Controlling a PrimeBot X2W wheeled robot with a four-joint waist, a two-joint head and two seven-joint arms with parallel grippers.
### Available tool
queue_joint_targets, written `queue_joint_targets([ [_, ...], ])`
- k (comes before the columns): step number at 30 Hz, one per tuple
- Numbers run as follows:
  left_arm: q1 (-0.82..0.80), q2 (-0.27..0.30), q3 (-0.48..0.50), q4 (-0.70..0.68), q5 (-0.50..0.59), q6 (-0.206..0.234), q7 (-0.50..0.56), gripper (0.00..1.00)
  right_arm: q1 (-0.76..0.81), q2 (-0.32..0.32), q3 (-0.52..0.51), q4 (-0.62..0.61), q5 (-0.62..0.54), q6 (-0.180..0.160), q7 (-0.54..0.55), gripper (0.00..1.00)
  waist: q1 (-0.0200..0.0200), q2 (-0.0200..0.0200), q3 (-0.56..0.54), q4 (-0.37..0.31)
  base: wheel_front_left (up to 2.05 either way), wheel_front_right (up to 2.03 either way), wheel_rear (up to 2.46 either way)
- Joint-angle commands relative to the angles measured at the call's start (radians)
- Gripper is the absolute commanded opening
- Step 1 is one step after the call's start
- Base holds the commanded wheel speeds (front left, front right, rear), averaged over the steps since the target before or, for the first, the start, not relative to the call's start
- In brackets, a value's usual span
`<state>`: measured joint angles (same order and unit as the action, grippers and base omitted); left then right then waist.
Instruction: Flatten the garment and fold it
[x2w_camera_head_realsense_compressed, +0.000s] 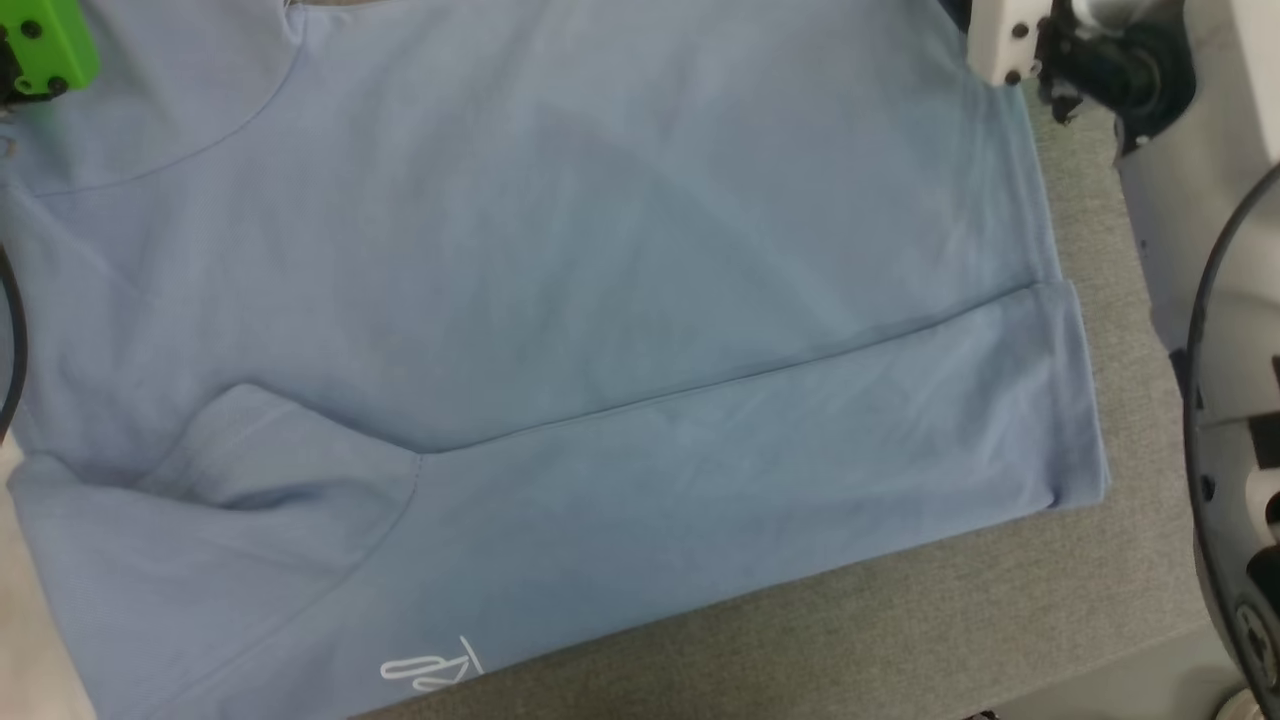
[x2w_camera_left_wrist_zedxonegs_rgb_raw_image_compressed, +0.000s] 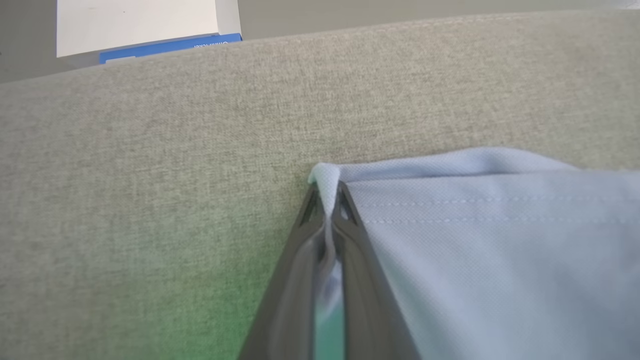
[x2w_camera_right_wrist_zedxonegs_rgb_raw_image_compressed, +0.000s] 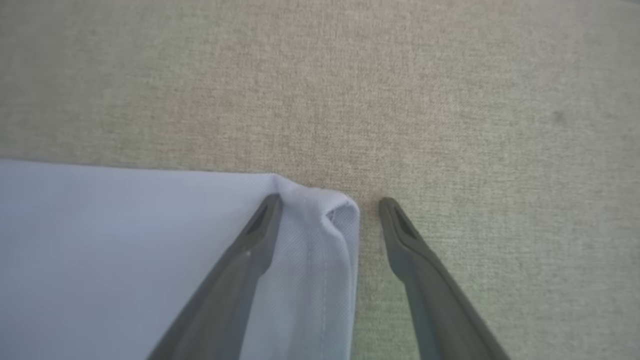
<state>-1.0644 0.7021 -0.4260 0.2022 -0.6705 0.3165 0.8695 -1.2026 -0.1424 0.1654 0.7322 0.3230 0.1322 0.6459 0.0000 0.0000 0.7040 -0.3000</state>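
The garment (x2w_camera_head_realsense_compressed: 560, 280) is a light blue knit shirt lying flat across the grey table, with one side folded over along a diagonal crease and a white script logo (x2w_camera_head_realsense_compressed: 432, 665) near the front edge. My left gripper (x2w_camera_left_wrist_zedxonegs_rgb_raw_image_compressed: 327, 200) is shut on a hemmed corner of the garment (x2w_camera_left_wrist_zedxonegs_rgb_raw_image_compressed: 500, 240), and a nub of cloth pokes out past the fingertips. My right gripper (x2w_camera_right_wrist_zedxonegs_rgb_raw_image_compressed: 331, 202) stands open astride another hemmed corner of the garment (x2w_camera_right_wrist_zedxonegs_rgb_raw_image_compressed: 125, 225). One of its fingers (x2w_camera_right_wrist_zedxonegs_rgb_raw_image_compressed: 250, 250) rests over the cloth and the other over bare table.
The grey fabric-covered table (x2w_camera_head_realsense_compressed: 950, 620) shows bare to the right of and in front of the shirt. My right arm's white and black wrist (x2w_camera_head_realsense_compressed: 1090, 60) sits at the top right and a green arm part (x2w_camera_head_realsense_compressed: 45, 45) at the top left. A white box with a blue edge (x2w_camera_left_wrist_zedxonegs_rgb_raw_image_compressed: 137, 30) lies beyond the table's far edge.
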Motion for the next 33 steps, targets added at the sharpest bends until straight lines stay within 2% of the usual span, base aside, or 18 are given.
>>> queue_joint_targets([
  [1,0.029,-0.005,-0.018,0.035,-0.007,-0.004,0.009,0.00,-0.022,0.007,-0.006,0.029,-0.015,-0.002,0.041,0.85,0.0000,0.0000,0.009,0.009,0.00,0.00,0.00],
  [2,0.029,-0.006,-0.019,0.037,-0.007,-0.006,0.009,0.00,-0.031,0.010,-0.012,0.041,-0.021,-0.002,0.061,0.46,0.0000,0.0000,0.010,0.011,0.00,0.00,0.00],
  [3,0.028,-0.006,-0.022,0.038,-0.007,-0.008,0.009,0.00,-0.040,0.012,-0.016,0.052,-0.032,-0.002,0.083,0.29,0.0000,0.0000,0.011,0.012,0.00,0.00,0.00],
  [4,0.028,-0.008,-0.023,0.038,-0.007,-0.009,0.007,0.00,-0.047,0.013,-0.017,0.057,-0.041,-0.002,0.095,0.06,0.0000,0.0000,0.012,0.013,0.00,0.00,0.00],
  [5,0.027,-0.011,-0.023,0.039,-0.009,-0.010,0.005,0.00,-0.052,0.013,-0.018,0.060,-0.053,-0.002,0.104,0.00,0.0000,0.0000,0.012,0.015,0.00,0.00,0.00],
  [8,0.029,-0.017,-0.025,0.042,-0.012,-0.018,-0.009,0.00,-0.050,0.016,-0.019,0.055,-0.064,-0.002,0.112,0.00,0.0000,0.0000,0.008,0.017,0.00,0.00,0.00],
  [12,0.039,-0.024,-0.021,0.041,-0.007,-0.055,-0.098,0.00,-0.014,0.011,0.015,0.003,-0.060,-0.002,0.028,0.00,0.0000,0.0000,-0.013,0.024,0.00,0.00,0.00],
  [19,0.126,-0.067,-0.003,0.038,0.013,-0.163,-0.455,0.00,0.137,-0.055,0.122,-0.124,-0.013,-0.002,-0.249,0.00,0.0000,0.0000,-0.124,0.061,0.00,0.00,0.00],
  [26,0.314,-0.097,0.022,-0.005,-0.034,-0.262,-0.732,0.00,0.332,-0.136,0.136,-0.210,0.032,-0.002,-0.501,0.00,0.0000,0.0000,-0.269,0.112,0.00,0.00,0.00],
  [29,0.410,-0.095,0.039,-0.027,-0.063,-0.282,-0.805,0.00,0.416,-0.166,0.139,-0.235,0.043,-0.002,-0.562,0.00,0.0000,0.0000,-0.326,0.130,0.00,0.00,0.00],
  [33,0.563,-0.089,0.064,-0.060,-0.108,-0.279,-0.864,0.00,0.521,-0.195,0.124,-0.257,0.054,-0.002,-0.596,0.00,0.0000,0.0000,-0.401,0.147,0.00,0.00,0.00],
])
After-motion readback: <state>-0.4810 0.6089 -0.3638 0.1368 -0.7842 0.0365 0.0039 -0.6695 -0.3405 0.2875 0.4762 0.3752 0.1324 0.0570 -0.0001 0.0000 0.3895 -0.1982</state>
